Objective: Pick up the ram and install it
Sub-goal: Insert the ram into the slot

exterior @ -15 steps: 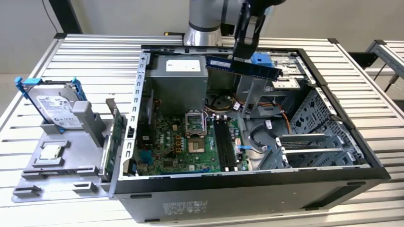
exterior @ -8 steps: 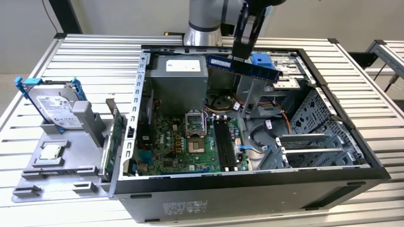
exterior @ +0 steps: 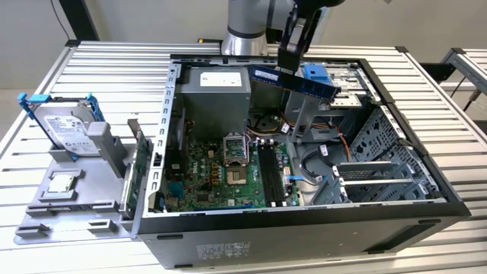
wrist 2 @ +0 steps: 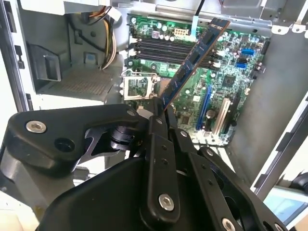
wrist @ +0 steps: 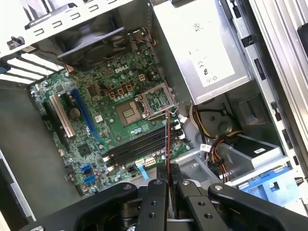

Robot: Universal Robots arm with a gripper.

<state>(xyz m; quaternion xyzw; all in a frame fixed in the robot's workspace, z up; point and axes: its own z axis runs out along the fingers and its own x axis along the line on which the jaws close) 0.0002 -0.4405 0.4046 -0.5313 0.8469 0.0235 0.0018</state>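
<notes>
The ram [exterior: 295, 82], a long dark blue stick with black chips, hangs tilted above the open computer case [exterior: 179, 171], near its back. My gripper [exterior: 290, 64] comes down from above and is shut on it near its middle. In the second wrist view the ram [wrist 2: 192, 60] sticks out from the gripper [wrist 2: 161, 114] over the green motherboard [wrist 2: 231, 82]. The first wrist view shows the ram [wrist: 167, 144] edge-on, rising from the gripper [wrist: 168, 177] and hovering above the black memory slots [wrist: 137, 148]. The same memory slots [exterior: 270, 171] lie to the right of the processor socket [exterior: 236, 149].
A silver power supply [exterior: 216, 85] fills the case's back left corner. Cables and a metal drive cage [exterior: 380, 171] take up its right side. On the exterior view's left, a grey tray [exterior: 84, 202] holds a hard drive with blue bracket [exterior: 65, 128] and a small square chip [exterior: 61, 182].
</notes>
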